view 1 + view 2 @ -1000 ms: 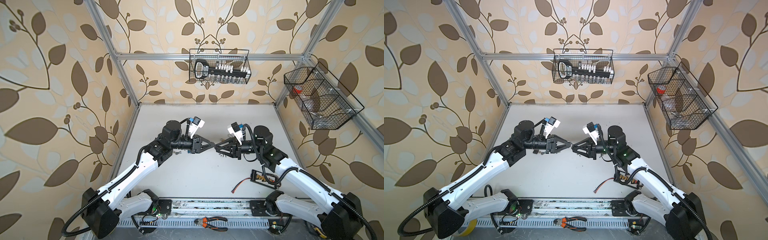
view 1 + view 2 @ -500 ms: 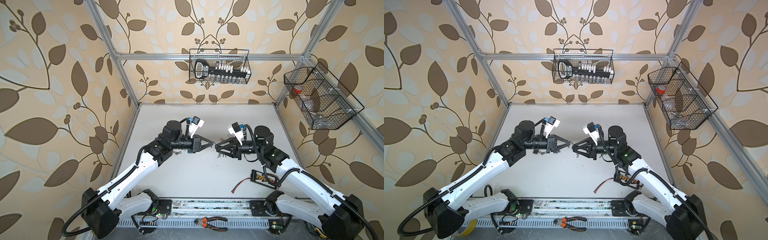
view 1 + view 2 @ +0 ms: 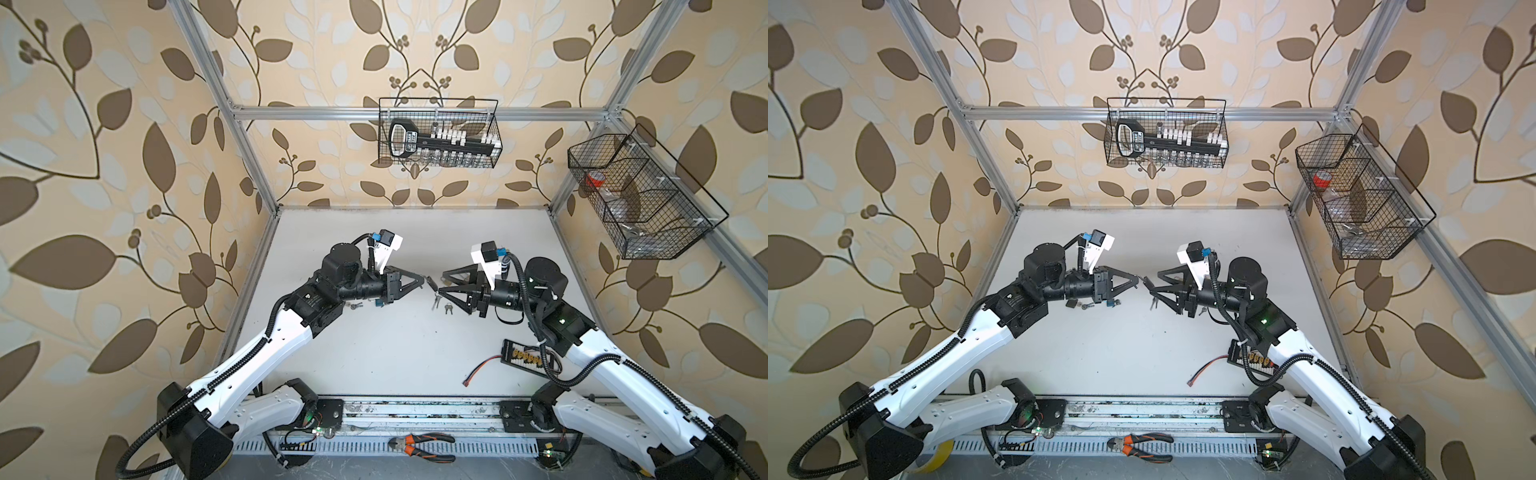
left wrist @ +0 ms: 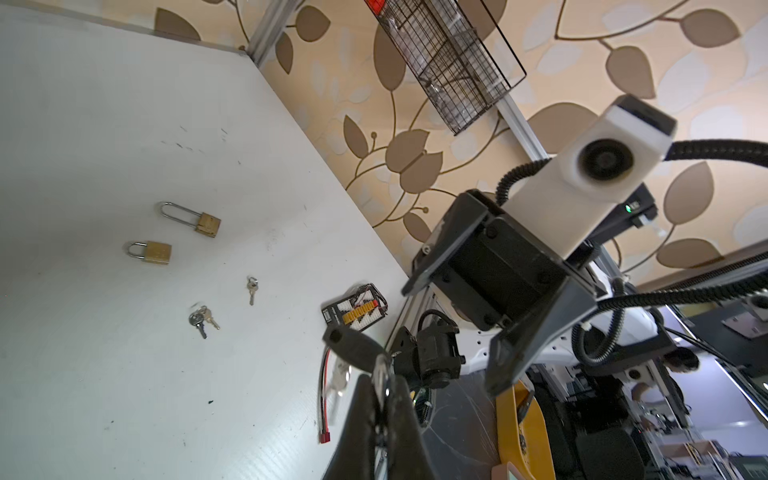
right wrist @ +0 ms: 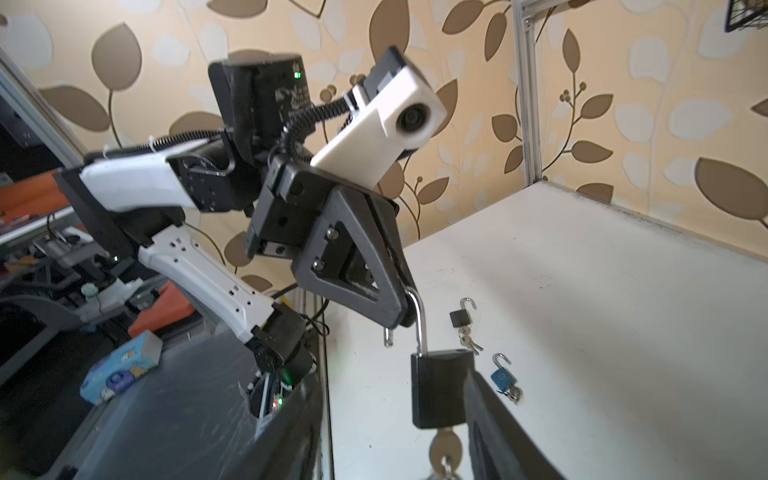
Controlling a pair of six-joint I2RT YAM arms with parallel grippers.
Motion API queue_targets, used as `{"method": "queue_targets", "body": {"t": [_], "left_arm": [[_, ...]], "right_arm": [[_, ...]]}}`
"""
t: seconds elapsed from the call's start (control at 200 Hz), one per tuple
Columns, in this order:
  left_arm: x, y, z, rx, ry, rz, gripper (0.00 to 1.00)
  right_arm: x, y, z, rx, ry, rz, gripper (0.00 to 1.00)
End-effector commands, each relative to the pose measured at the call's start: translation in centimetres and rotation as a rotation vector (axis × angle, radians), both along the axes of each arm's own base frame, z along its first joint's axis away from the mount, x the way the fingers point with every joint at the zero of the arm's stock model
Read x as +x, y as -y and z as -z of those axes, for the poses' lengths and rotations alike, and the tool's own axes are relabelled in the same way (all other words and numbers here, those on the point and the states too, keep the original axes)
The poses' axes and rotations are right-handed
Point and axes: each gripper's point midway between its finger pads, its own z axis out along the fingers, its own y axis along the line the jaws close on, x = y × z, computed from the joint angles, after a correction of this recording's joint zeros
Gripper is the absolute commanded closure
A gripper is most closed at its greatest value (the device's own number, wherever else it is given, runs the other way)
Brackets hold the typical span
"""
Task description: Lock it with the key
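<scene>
So, biggest thing first: your white table [image 3: 395, 353] is smooth and matte with a few scuffs, and it's basically just the parking lot, because the actual job is hanging in the air over the middle of it. Your left gripper [image 5: 404, 311] is clamped tight on the top bend of the loop [image 5: 419, 328]. I'd guess that's on purpose: pinching the thin steel lets the padlock [image 5: 440, 390] sit at a slant with its keyhole end toward the other arm. Your right gripper [image 3: 442, 284] has its jaws spread, with a black plastic finger on either side of the lock's lower end in the right wrist view. It isn't pinching anything as far as I can see, so it looks lined up to take the body or the key. The padlock is a chunky black block with rounded corners and a satin finish. Its loop is long polished chrome and it's popped open, the short leg's notched end hanging free just beside the left gripper's tip. So the locking isn't done, and my read is that leg needs pushing home. Spare locks lie flat on the table, well apart from all this: a long-looped brass padlock [image 4: 206, 224], a stubby brass padlock [image 4: 157, 252], a small black padlock [image 5: 459, 318] and a little blue padlock [image 5: 503, 378]. Smallest bit: the key [image 5: 445, 446] sits in the bottom of the hanging lock, showing a flat brassy head that's too blurry to say more about.
</scene>
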Motion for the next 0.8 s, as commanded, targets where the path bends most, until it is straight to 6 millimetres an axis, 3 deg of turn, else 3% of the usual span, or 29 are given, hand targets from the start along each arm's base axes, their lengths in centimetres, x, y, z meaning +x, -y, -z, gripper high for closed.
{"method": "queue_targets", "body": {"t": [0.0,0.205,0.31,0.47,0.795], "left_arm": [[0.5,-1.1,-2.8,-0.034,0.059,-0.085,1.0],[0.9,-1.3,-2.6,-0.017,0.034,-0.112,1.0],[0.8,-1.1,-2.6,-0.033,0.026,-0.106,1.0],[0.4,-0.7,-3.3,-0.063,0.024,-0.072,1.0],[-1.4,-0.7,-6.1,-0.184,0.104,0.004,1.0]], "right_arm": [[1.4,1.4,-0.4,0.027,0.032,0.136,0.39],[4.0,3.6,1.2,0.074,-0.076,0.337,0.32],[4.5,3.4,2.6,0.08,-0.139,0.334,0.32],[3.4,2.6,2.3,0.174,-0.166,0.228,0.32],[-0.7,2.4,-1.8,0.365,-0.058,-0.004,0.31]]}}
